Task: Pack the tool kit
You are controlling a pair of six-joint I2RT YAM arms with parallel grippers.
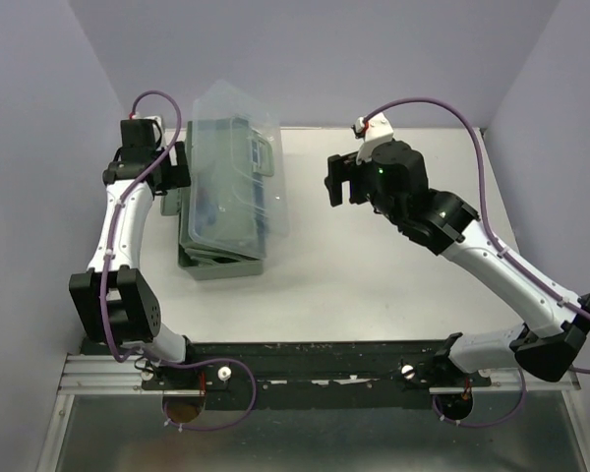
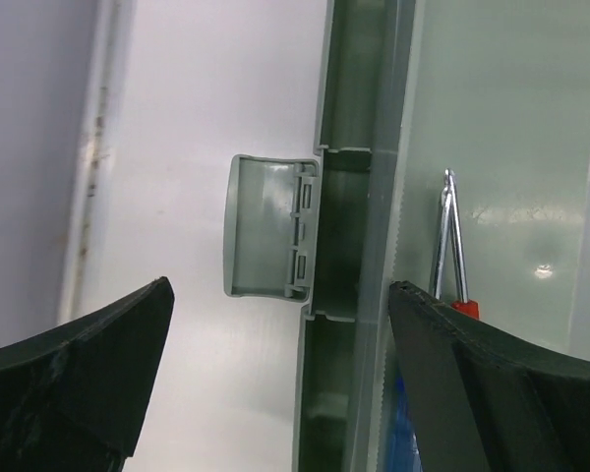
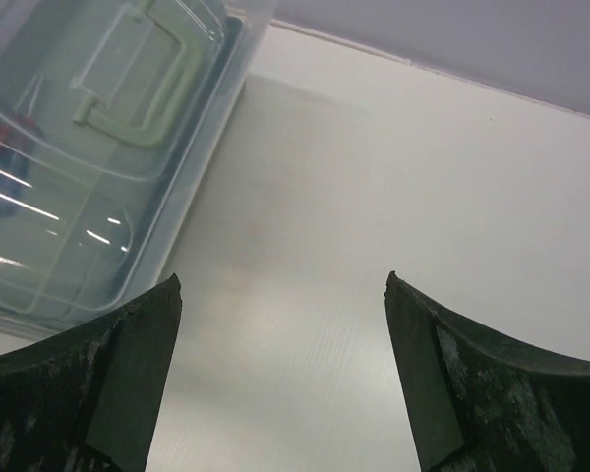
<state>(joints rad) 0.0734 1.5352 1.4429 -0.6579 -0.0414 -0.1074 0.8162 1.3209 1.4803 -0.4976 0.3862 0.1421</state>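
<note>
Tool kit (image 1: 226,197) sits on the left side of the desk (image 1: 393,285), and its translucent lid (image 3: 79,197) looks partly raised. Left hand (image 2: 280,287) is wide open astride the side latch (image 2: 261,226), gripping nothing. Right hand (image 3: 280,285) is also open, over the desk beside the box. The latch flap sticks out, probably unclipped. To close it, push the flap's outer face toward the lid edge and brace the box against sliding. The left wrist view shows the latch and a red-handled tool (image 2: 450,246) inside. Only the right wrist view shows the lid's handle (image 3: 138,79) clearly.
</note>
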